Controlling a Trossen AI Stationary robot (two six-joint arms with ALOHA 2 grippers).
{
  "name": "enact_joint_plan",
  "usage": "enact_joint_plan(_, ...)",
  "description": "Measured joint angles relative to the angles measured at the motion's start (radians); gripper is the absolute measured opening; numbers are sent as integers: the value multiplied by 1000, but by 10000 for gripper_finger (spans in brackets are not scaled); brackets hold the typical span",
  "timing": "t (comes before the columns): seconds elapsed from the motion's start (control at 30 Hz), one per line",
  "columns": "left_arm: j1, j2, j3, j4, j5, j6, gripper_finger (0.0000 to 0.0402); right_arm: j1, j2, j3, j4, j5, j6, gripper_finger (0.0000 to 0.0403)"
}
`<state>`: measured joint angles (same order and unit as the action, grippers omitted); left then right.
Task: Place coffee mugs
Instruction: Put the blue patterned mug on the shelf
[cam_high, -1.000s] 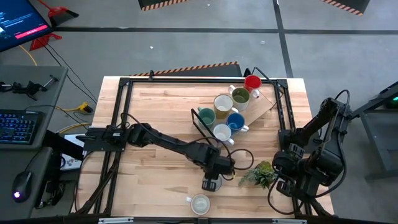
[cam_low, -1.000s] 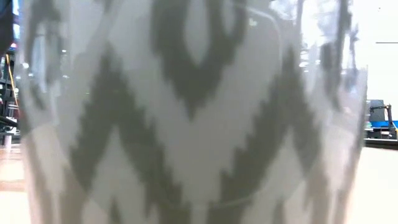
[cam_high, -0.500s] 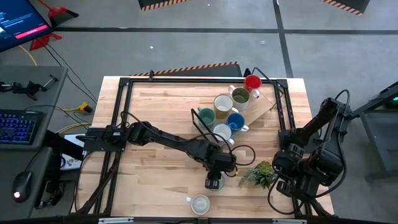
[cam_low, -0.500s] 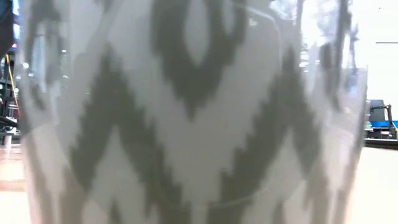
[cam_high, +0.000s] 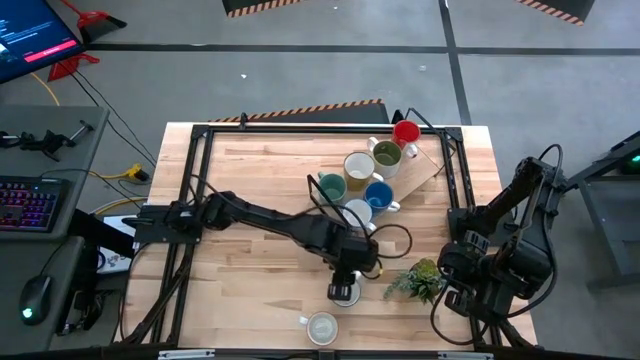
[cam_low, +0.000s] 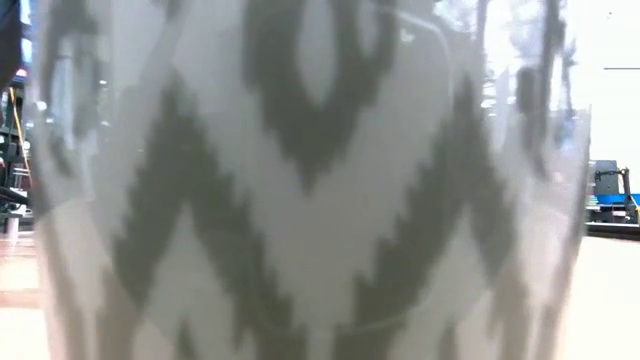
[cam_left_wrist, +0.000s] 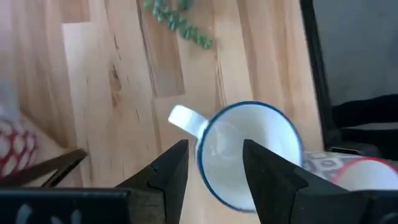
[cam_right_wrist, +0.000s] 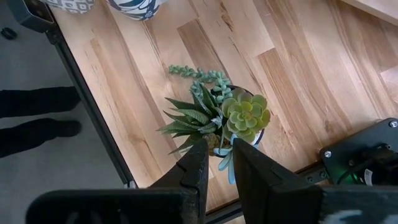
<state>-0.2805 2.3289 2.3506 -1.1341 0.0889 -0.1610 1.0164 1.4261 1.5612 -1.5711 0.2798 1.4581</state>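
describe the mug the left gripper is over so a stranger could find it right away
On the wooden table, look near the front edge, left of the small potted plant. The mug under the left gripper is white with a thin blue rim, apart from the cluster behind.

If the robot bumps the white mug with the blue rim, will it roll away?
Probably not. The white mug with the blue rim stands upright on the table, so it would likely slide. Its handle should stop rolling if tipped. It looks hard and glossy, perhaps slippery and breakable.
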Motion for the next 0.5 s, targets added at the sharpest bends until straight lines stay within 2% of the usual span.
enact_joint_plan(0.13, -31, -45, 3, -130, -1, -19, 143, 1, 0, 0, 1, 0, -4, 53)
enact_joint_plan(0.33, -115, -83, 1, -443, -26, -28, 142, 6, 1, 0, -1, 0, -3, 53)
enact_joint_plan(0.5, -207, -145, -82, -444, -65, 18, 142, 14, 1, 0, -1, 1, 1, 53)
